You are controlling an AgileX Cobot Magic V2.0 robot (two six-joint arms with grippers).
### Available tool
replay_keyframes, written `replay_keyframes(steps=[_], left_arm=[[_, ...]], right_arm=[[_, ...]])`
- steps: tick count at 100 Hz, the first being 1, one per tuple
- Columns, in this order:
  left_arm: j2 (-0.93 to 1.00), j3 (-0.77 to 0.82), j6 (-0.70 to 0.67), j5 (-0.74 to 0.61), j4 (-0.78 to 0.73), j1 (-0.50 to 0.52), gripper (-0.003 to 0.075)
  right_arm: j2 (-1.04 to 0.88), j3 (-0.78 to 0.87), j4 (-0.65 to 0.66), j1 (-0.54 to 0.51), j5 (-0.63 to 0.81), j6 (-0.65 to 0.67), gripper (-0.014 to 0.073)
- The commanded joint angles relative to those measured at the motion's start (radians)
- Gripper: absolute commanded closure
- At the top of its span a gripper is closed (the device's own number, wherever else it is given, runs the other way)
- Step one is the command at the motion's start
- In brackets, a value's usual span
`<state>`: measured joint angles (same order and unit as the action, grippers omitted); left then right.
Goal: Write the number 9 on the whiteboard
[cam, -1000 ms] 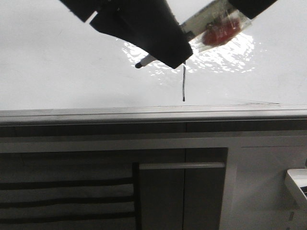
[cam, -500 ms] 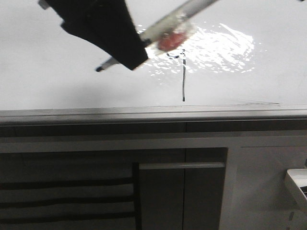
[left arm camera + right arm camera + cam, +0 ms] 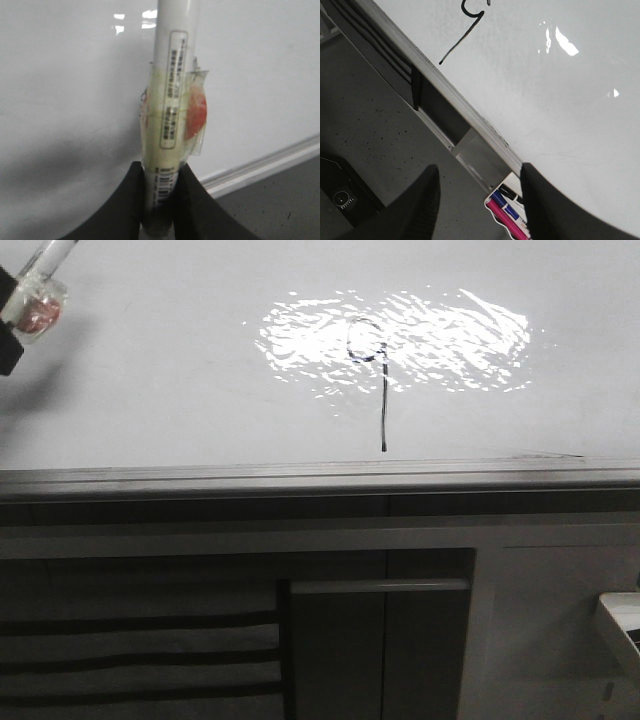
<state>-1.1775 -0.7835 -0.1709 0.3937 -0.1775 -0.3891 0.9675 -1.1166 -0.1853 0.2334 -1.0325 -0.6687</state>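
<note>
Your number 9 [image 3: 376, 370]: thin black line, small round loop on top, long straight tail dropping toward grey edge rail [image 3: 320, 478]. Loop sits inside bright rippled glare patch [image 3: 400, 338], mid-whiteboard [image 3: 150, 390]; tail ends just above rail. Tiny against board. Right wrist view shows tail and part of loop [image 3: 465, 30]. Your left hand [image 3: 160, 200] at board's far left, clamped on white marker [image 3: 172, 100] wrapped in tape with red blob. Your right hand [image 3: 480, 200]: fingers spread wide, holding nothing, over board's edge; coloured markers [image 3: 507, 215] below.
</note>
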Motion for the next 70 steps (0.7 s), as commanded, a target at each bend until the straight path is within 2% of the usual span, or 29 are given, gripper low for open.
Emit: replay_keyframes(steps=[1,20,54,59,70], left_arm=[[-0.005,0.022,-0.056,-0.183,0.005,0.055,0.0741],[-0.083,0.031,-0.055,-0.288,0.037,0.126,0.0741],[-0.104,0.029,-0.055,-0.315,0.038,0.126,0.0733],[-0.104,0.029,-0.055,-0.315,0.038,0.126,0.0699],[-0.104,0.029,-0.053,-0.315,0.038,0.126,0.0545]], right_arm=[[-0.01,-0.032,-0.018,-0.003,0.036,0.006,0.027],[-0.01,-0.032,-0.029,-0.003,0.032,0.006,0.027],[-0.01,-0.032,-0.031,-0.003,0.033,0.006,0.027],[-0.01,-0.032,-0.031,-0.003,0.037,0.006,0.027],[-0.01,-0.032,-0.031,-0.003,0.047,0.006,0.027]])
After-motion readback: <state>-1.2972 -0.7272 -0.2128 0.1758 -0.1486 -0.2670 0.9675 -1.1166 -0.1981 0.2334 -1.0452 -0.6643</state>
